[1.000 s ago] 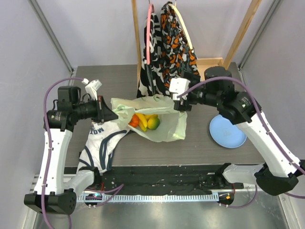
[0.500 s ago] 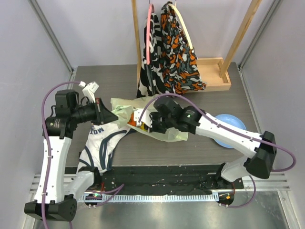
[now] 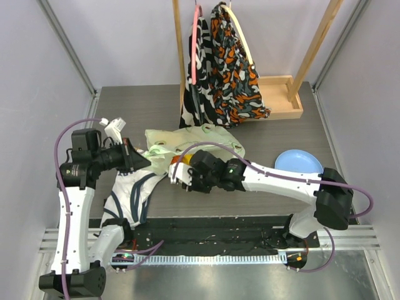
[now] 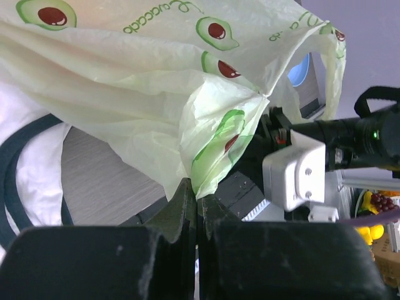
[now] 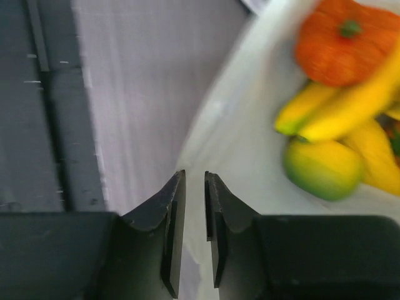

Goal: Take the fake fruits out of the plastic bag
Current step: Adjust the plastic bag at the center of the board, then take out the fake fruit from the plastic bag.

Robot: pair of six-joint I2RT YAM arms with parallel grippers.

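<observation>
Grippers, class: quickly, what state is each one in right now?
Left gripper: closed, pinching the plastic bag.
Right gripper: nearly closed at the bag's edge; whether it grips anything cannot be told.

— What can we read here?
— On the plastic bag (image 4: 125,81), green lettering (image 4: 159,17) beside an avocado picture (image 4: 217,31). It appears upside down to us, probably "avocado".
— Anything else?
— More lettering near the bag's far edge, too partial for us to read.
</observation>
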